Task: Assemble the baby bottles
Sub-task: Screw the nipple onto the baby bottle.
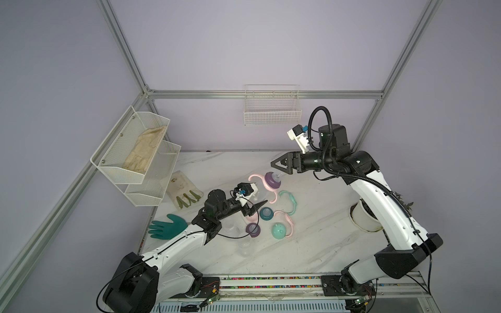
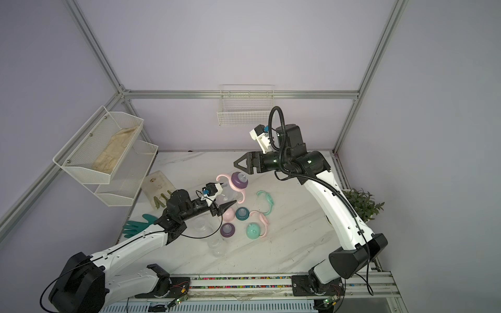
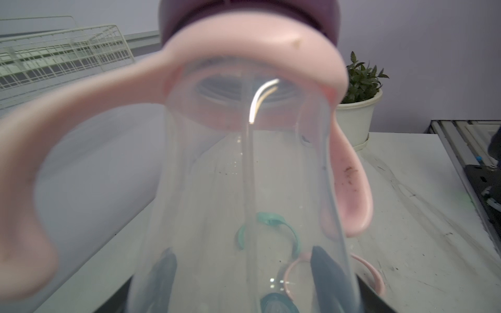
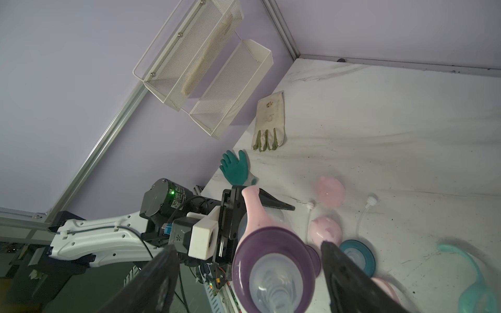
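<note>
bottle [image 3: 244, 189] fills the left wrist view, its clear body clamped in left gripper [image 3: 244, 271], neck away. right wrist view: collar [image 4: 273, 260] shows between wide-spread jaws of right gripper [image 4: 249, 246], ungripped. in a top view bottle [image 2: 226, 193] runs lengthwise from left jaws toward right gripper.

Left end effector [image 1: 256, 207] reaches in low, clamped on the bottle [image 1: 272, 182]; right end effector [image 1: 277, 168] hangs just above it, jaws wide apart.

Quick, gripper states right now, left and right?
Left gripper: closed on the clear bottle with pink handles.
Right gripper: open, jaws either side of its purple collar.
</note>
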Available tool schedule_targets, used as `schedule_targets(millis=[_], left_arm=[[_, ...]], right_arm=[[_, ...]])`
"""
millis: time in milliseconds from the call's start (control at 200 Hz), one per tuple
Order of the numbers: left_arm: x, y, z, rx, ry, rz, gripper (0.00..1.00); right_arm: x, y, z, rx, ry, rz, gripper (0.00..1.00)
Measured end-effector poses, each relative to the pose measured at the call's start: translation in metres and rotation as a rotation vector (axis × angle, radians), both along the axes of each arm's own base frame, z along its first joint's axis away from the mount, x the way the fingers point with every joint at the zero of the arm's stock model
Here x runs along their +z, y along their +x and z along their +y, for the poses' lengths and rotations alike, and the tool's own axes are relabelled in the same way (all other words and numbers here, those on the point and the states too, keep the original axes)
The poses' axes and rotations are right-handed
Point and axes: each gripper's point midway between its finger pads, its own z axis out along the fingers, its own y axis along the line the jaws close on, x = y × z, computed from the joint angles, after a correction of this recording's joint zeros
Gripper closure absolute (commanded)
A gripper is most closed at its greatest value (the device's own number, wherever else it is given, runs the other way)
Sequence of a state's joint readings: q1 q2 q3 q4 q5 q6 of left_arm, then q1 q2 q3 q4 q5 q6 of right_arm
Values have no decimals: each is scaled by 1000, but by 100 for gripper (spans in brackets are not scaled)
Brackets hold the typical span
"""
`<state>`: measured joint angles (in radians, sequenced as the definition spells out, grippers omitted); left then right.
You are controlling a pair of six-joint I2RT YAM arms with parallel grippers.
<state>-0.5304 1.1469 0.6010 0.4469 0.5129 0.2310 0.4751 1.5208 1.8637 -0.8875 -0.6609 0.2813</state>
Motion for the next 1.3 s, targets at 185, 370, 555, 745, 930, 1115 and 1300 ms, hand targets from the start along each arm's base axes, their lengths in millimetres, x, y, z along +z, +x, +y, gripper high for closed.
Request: schedule_targets(millis=[185,370,555,745,930,1115,1300], left_arm=[[-4,-23,-7,-124,54,44,100],[-3,-34,-8,-181,77,56,100],[-3,-34,-9,-193,97,64,100],[-5,-34,-10,-192,104,75,100],[-6,-33,-9,-185,107,76,100],[-6,-32,-9,-183,107,75,100],[-6,-32,-9,-181,107,75,100]], right_arm=[[-21,-15,-7,38,-85,58,13],[-53,-37,-13,90,-143,167,5],[-62,-55,-13,144,-154,221,4],[-62,-65,-10,174,-154,220,6],[-64,-67,-8,181,-162,218,9],[-67,-65,-7,172,-180,210,11],[-73,-64,-7,159,-199,215,14]])
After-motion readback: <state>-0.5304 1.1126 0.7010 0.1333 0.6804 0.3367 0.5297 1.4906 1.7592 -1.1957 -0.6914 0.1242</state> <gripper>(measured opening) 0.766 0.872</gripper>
